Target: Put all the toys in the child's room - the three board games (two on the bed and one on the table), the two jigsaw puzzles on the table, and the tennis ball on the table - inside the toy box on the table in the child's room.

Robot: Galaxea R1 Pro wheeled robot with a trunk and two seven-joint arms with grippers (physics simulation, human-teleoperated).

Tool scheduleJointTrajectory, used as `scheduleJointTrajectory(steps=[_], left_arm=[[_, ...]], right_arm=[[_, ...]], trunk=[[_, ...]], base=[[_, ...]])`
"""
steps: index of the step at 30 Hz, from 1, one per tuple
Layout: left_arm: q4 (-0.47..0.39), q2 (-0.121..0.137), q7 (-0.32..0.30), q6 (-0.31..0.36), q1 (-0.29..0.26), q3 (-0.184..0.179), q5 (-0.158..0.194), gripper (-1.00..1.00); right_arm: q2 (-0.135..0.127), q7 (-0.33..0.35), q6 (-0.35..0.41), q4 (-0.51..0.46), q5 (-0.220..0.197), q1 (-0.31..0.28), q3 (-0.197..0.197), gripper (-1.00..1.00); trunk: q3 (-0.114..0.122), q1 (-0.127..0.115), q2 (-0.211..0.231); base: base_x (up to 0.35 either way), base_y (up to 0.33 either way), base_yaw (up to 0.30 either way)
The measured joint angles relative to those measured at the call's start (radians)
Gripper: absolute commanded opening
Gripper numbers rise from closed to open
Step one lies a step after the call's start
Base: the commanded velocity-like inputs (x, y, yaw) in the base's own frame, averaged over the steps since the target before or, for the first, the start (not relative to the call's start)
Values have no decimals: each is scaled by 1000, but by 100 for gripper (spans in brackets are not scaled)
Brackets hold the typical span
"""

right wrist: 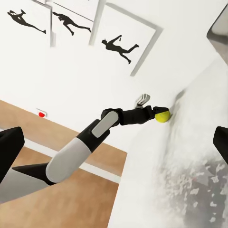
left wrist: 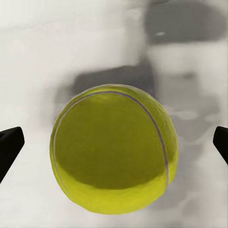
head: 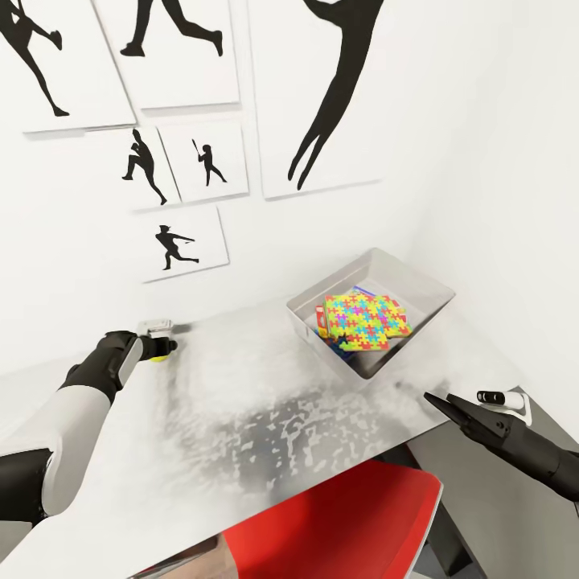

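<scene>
I am seeing my left gripper point(left wrist: 114, 142) standing wide, its dark fingertips point(left wrist: 9, 145) showing on either side of the tennis ball point(left wrist: 114, 149) without touching it; the ball is lying on the table point(head: 265, 394) near the wall. My right gripper point(head: 450, 408) is hovering over the table's near edge, its fingers standing wide open. The toy box point(head: 418, 277) is sitting between them toward the corner, holding a jigsaw puzzle point(head: 366, 320) on top of other toys.
</scene>
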Motion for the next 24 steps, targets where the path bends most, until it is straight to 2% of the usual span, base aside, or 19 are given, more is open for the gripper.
scheduleJointTrajectory(steps=[5,6,24], left_arm=[[0,1,0,0,0,0,0,100],[0,1,0,0,0,0,0,-100],[0,-1,2,-1,0,0,3,-100]], right_arm=[[1,0,0,0,0,0,0,100],[1,0,0,0,0,0,0,100],[3,-2,0,0,6,-1,1,100]], trunk=[[0,0,0],[0,0,0],[0,0,0]], base=[[0,0,0],[0,0,0],[0,0,0]])
